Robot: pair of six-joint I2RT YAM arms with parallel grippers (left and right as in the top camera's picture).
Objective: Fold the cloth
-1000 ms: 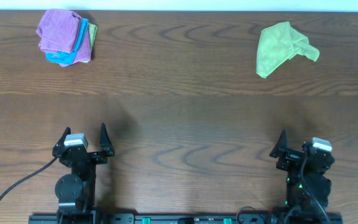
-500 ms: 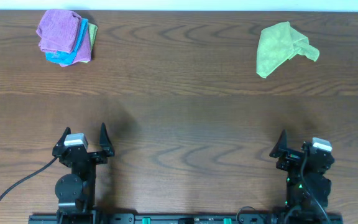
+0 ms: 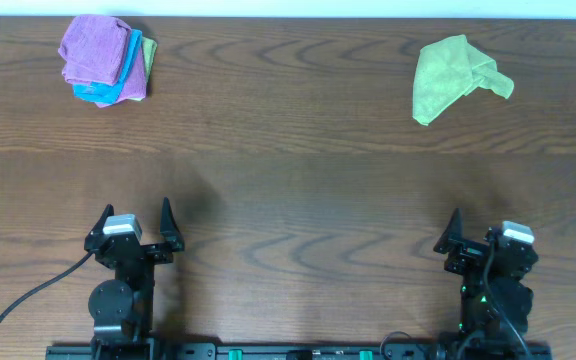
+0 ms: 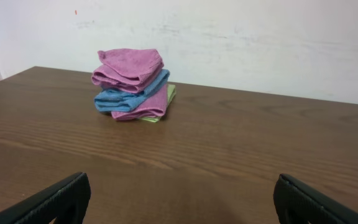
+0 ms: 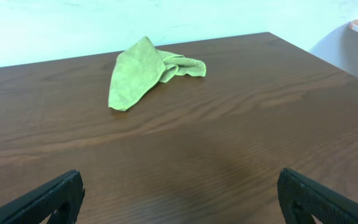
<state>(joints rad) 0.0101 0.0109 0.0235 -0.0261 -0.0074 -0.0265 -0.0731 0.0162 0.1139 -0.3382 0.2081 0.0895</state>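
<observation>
Cloth way off at the far-left corner; both grippers empty

purple cloth (image 3: 93, 50) is seen bunched on top of a small pile (image 4: 135, 102) at the table's (image 3: 288, 170) far left corner; it's found straight ahead of the left gripper (image 3: 134, 215), well apart, so that arm is judged nearer; no clear long axis can be made out; fingers of left and right gripper (image 5: 178, 193) are spread wide.

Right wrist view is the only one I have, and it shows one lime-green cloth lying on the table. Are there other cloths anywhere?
Observer: Yes, a folded stack sits at the far left corner of the table.
Operator: What lies on top of it?
Observer: A purple cloth, with a blue cloth under it.
Operator: Is the left gripper near it?
Observer: No, the left gripper stands open at the near edge, far from the stack.
</observation>
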